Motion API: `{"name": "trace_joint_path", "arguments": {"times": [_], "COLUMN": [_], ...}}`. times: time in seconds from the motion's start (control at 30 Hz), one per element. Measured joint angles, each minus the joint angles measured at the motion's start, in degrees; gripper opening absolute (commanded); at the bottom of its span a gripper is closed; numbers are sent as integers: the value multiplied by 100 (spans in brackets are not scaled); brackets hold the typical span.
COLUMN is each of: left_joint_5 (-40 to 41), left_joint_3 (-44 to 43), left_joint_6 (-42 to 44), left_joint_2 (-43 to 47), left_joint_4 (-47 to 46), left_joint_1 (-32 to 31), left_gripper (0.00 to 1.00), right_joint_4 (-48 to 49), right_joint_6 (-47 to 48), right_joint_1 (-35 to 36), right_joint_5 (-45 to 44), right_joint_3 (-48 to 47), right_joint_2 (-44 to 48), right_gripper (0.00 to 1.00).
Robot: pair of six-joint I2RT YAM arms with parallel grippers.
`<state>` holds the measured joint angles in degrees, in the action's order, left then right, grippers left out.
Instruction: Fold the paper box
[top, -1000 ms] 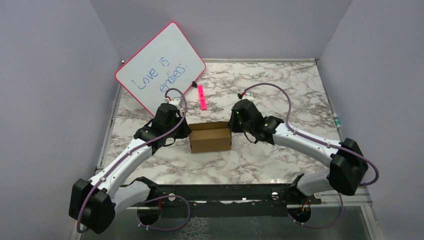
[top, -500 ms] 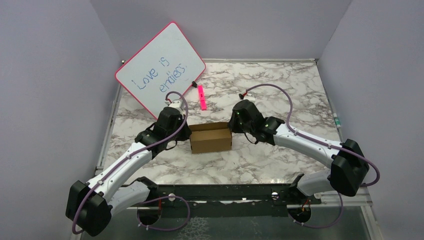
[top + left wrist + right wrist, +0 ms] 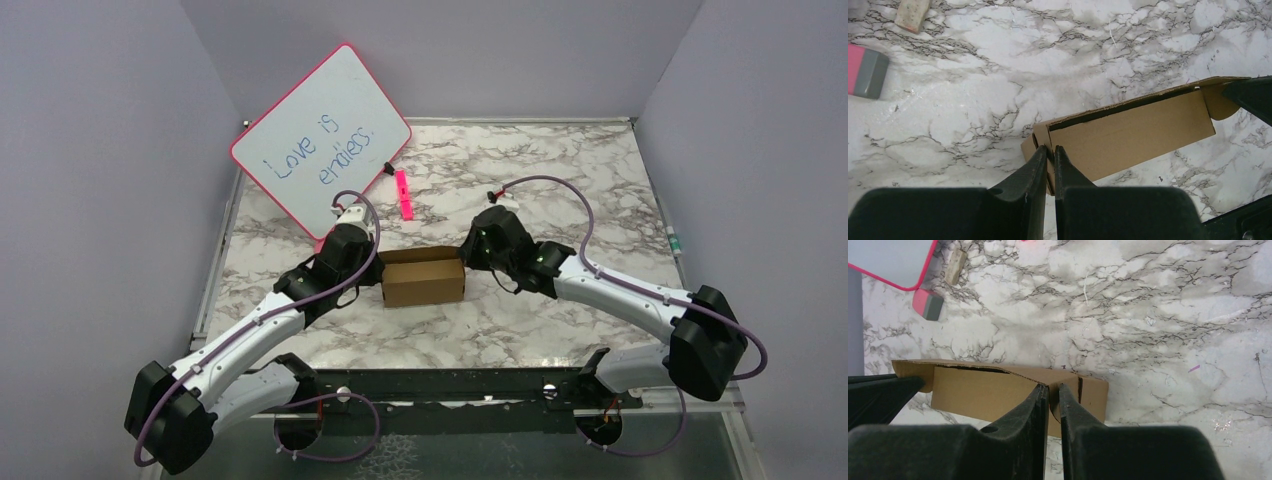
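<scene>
The box (image 3: 422, 277) sits near the middle of the table (image 3: 560, 170), a brown cardboard shell with its top open and one long wall facing the arms. The left fingers (image 3: 1043, 156) are closed to a thin slit at the box's left end, pinching the cardboard edge at that corner. The right fingers (image 3: 1042, 395) are almost as tightly closed at the right end, with a thin cardboard flap caught between them. Each wrist view shows the other arm's dark fingers at the far end of the box. Seen from the left wrist, a narrow dark gap runs along the top of the long wall, and a rounded tab (image 3: 1218, 102) shows at the far end. Behind the box a pink marker (image 3: 403, 194) lies on the table. A pink-framed whiteboard (image 3: 322, 135) stands tilted at the far left, with "Love is endless" written on it in blue. A pink and grey block (image 3: 865, 70) lies near the whiteboard's lower corner.
</scene>
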<state>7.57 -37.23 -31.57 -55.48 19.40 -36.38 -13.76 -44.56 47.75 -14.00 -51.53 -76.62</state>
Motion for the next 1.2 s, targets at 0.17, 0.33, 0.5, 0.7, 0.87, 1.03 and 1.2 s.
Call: {"name": "trace_joint_path", "arguments": {"times": [0.17,0.33,0.5,0.7,0.87,1.03,1.2], "left_joint_5": [114,195,229,273,297,299,297], "left_joint_3": [107,251,280,280,280,293,297], "left_joint_6": [-63,-107,-146,-164,-164,-164,-164], "left_joint_2": [118,284,332,330,330,330,330], "left_joint_4": [-68,-149,-153,-162,-175,-179,-208], "left_joint_1": [-63,-90,-101,-116,-118,-125,-125], "left_gripper": [10,10,10,10,10,10,10], "right_joint_4": [57,35,-20,-254,-437,-568,-651], "right_joint_6": [-42,50,162,256,267,269,291], "right_joint_1": [0,22,33,74,103,105,107], "right_joint_5": [-2,-15,-13,-11,-11,-11,4], "right_joint_3": [72,68,63,9,4,2,-59], "right_joint_2": [57,57,81,133,133,142,164], "right_gripper": [19,19,17,21,25,17,7]}}
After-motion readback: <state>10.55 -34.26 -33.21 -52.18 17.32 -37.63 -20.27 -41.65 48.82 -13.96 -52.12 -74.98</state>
